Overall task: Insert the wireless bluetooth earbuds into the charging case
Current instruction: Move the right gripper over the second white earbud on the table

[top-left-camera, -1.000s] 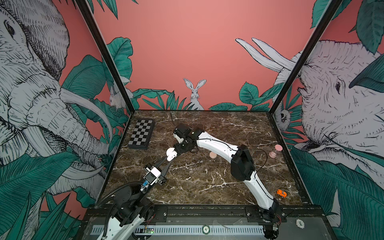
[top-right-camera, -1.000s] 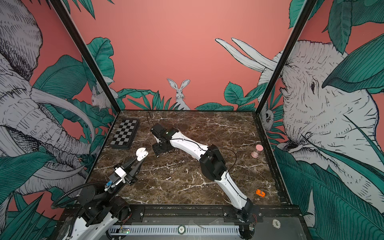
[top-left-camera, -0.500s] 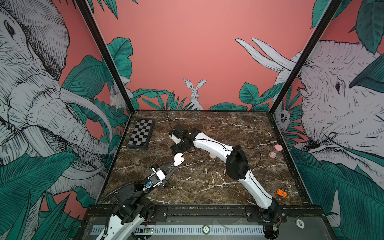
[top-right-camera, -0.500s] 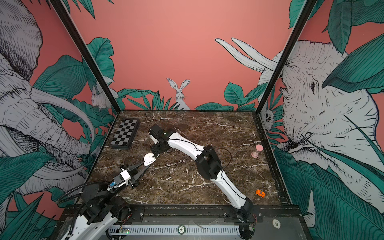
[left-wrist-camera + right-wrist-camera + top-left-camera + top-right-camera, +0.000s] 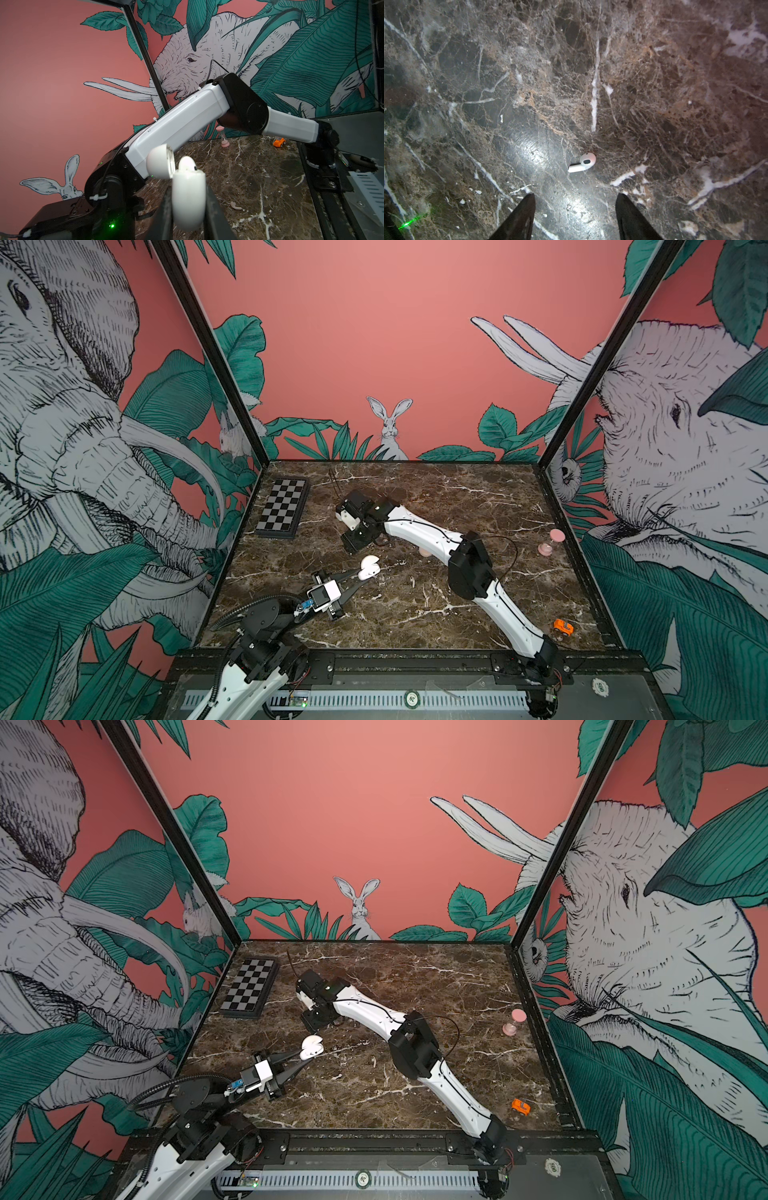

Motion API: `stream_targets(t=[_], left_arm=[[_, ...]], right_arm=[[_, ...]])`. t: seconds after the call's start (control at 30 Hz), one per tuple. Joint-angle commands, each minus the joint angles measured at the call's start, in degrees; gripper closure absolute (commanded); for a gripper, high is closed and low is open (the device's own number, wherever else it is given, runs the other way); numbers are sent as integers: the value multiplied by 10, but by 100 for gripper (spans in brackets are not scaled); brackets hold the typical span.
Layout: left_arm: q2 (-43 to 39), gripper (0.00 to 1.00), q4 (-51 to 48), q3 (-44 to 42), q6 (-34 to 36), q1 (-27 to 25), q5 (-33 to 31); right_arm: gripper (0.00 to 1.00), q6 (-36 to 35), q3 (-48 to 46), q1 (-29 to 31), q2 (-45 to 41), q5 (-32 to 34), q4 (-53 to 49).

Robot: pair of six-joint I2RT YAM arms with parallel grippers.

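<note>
The left end effector [image 5: 360, 573] was clamped shut on the charging case [image 5: 188, 199]. Its two dark fingers [image 5: 166, 212] pressed the case's sides and held it upright over the desk [image 5: 457, 497]. The case's lid [image 5: 160, 162] stood hinged open, and a seated earbud [image 5: 186, 164] showed its white bulb poking out of the case's top.

A loose earbud [image 5: 235, 205] lay flat on the desk near the case but apart from it, on the side away from the lid.

The right end effector [image 5: 575, 195] had its jaws spread well apart with nothing between them, and its black fingertips [image 5: 525, 216] pointed down at the marble. A white earbud [image 5: 582, 163] lay on its side just past those tips. I could not tell whether it was the same one as the loose earbud.

In both top views the right end effector hung close to the case, on the side toward the chessboard [image 5: 282, 510]. A pink hourglass [image 5: 550, 541] and an orange toy car [image 5: 562, 627] sat well apart from the case.
</note>
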Motion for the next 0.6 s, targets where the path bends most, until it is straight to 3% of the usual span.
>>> stream_targets(t=[0.0, 0.57], left_arm=[[0, 100, 2, 12, -6, -3, 15], [13, 100, 4, 12, -7, -7, 21]], right_arm=[[42, -18, 16, 6, 15, 16, -10], [54, -43, 40, 12, 45, 50, 4]])
